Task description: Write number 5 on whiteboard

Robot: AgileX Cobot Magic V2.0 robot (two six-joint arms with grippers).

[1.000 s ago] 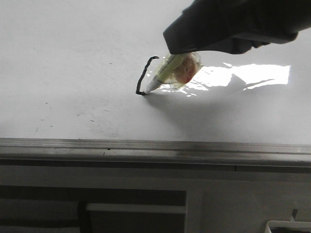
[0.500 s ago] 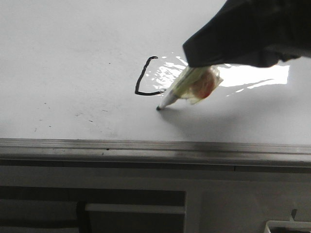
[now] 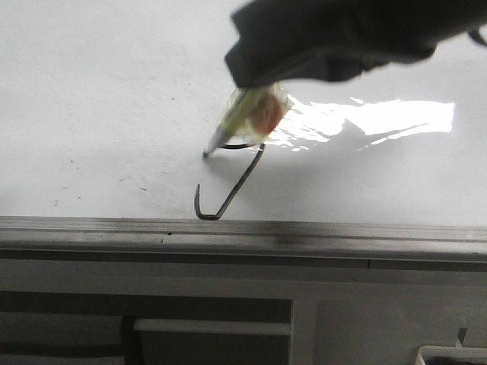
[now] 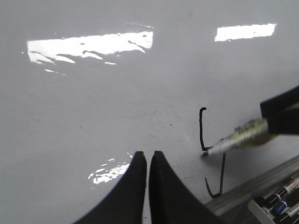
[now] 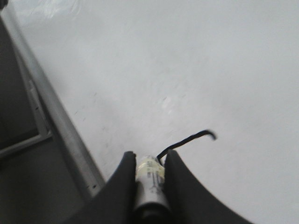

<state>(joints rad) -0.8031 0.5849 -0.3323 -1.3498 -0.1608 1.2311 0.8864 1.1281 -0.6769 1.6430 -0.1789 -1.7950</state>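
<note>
The right gripper [image 5: 149, 179] is pinching a marker [image 3: 247, 118] between its dark fingers [image 5: 122, 186], the barrel sitting snugly in the gap in the right wrist view. In the front view the marker is slanting down toward seven o'clock, and its tip is resting on or just above the whiteboard [image 3: 99, 91]; contact cannot be told for sure. The number 5 [image 3: 228, 186] is lying at five o'clock from that tip, its long tail running down toward seven o'clock and ending in a small hook just short of the grey frame rail [image 3: 243, 234]. The upper stroke is showing only in the wrist views, in the left one as a thin upright line with a small hook at its far end. The left gripper [image 4: 148, 182] is hovering over bare board near the figure, its two black fingers pressed together and holding nothing. Glare is shining at three o'clock from the marker, and a few spare markers [image 4: 280, 200] are lying beyond the rail.
</note>
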